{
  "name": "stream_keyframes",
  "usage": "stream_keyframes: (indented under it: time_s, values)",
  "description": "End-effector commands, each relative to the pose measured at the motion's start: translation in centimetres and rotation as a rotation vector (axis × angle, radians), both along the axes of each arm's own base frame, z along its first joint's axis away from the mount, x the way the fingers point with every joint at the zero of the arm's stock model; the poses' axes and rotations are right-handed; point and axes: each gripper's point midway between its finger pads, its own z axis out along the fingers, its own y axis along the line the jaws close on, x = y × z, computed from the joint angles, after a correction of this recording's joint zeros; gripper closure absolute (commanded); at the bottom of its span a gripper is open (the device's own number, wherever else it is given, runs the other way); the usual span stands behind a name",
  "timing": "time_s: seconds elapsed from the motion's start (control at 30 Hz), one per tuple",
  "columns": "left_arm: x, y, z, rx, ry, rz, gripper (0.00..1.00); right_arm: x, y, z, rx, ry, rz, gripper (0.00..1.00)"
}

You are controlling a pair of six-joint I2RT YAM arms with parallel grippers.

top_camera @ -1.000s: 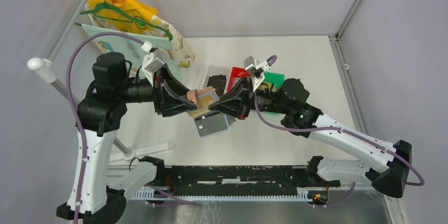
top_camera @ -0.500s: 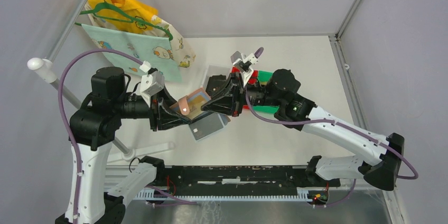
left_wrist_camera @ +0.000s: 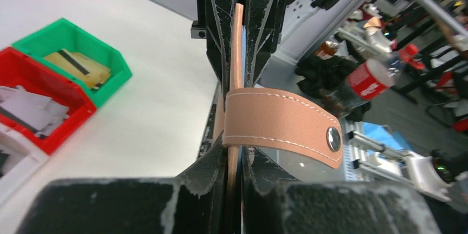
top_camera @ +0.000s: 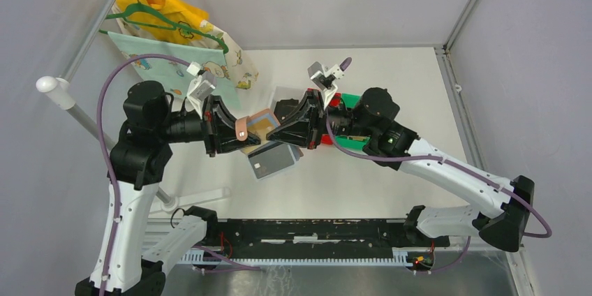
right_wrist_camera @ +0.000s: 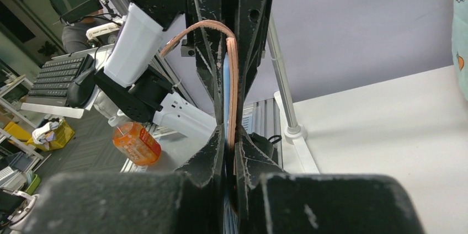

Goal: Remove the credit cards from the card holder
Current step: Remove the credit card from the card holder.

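While both claws are clenched on it, the card holder [top_camera: 262, 121] hangs in the air between them, clear of the worktop [top_camera: 391, 86] and just in front of the bins.

Left claw [top_camera: 241, 134]: closed on the holder's left end. In the left wrist view the brown leather edge stands upright, pinched between the two fingers. The snap tab [left_wrist_camera: 281, 126] curls out to one side with its metal stud exposed.

Right claw [top_camera: 279, 130]: closed on the opposite end. In the right wrist view the fingers pinch the brown cover, and a light blue layer sits against its inner face. The cover arches across to the left claw, which faces it.

Holder condition: partly spread, with tan and light blue inner surfaces facing up in the overhead view. Whether any card sits in its pockets cannot be determined.

A grey panel [top_camera: 272, 160] shows just below the holder. It cannot be determined whether it hangs from the holder or lies on the worktop.

Bins: a green bin [left_wrist_camera: 118, 71], a red bin [left_wrist_camera: 66, 132] and a white bin [left_wrist_camera: 14, 165] stand side by side, touching. Credit cards [left_wrist_camera: 77, 64] lie in the green bin, the top one yellowish with a black stripe. Pale flat pieces lie loosely in the red bin. The contents of the white bin cannot be made out.
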Motion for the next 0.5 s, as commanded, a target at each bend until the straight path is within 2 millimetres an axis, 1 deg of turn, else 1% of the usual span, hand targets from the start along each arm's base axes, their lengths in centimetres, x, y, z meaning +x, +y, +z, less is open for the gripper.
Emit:
stream_keyframes:
  time_s: [0.0,0.1,0.13,0.2,0.27,0.33,0.47]
  values:
    - [-0.39,-0.71,2.75,-0.083,0.045,-0.083,0.83,-0.82,-0.33,1.84,0.049,-0.020,0.016,0.95]
    - [-0.33,-0.76,3.08,-0.089,0.058,-0.084,0.77,-0.77,-0.38,1.77,0.049,-0.020,0.013,0.95]
    - [-0.29,-0.77,3.14,-0.090,0.063,-0.082,0.72,-0.79,-0.38,1.77,0.049,-0.018,0.013,0.95]
    - [-0.36,-0.77,3.39,-0.095,0.061,-0.082,0.60,-0.74,-0.39,1.72,0.049,-0.017,0.010,0.95]
    - [-0.45,-0.76,3.51,-0.096,0.058,-0.082,0.54,-0.78,-0.35,1.67,0.048,-0.017,0.012,0.95]
    - [-0.44,-0.75,3.52,-0.096,0.055,-0.078,0.56,-0.73,-0.35,1.71,0.048,-0.017,0.011,0.95]
    - [-0.41,-0.70,3.47,-0.095,0.045,-0.067,0.70,-0.78,-0.34,1.68,0.049,-0.016,0.013,0.96]
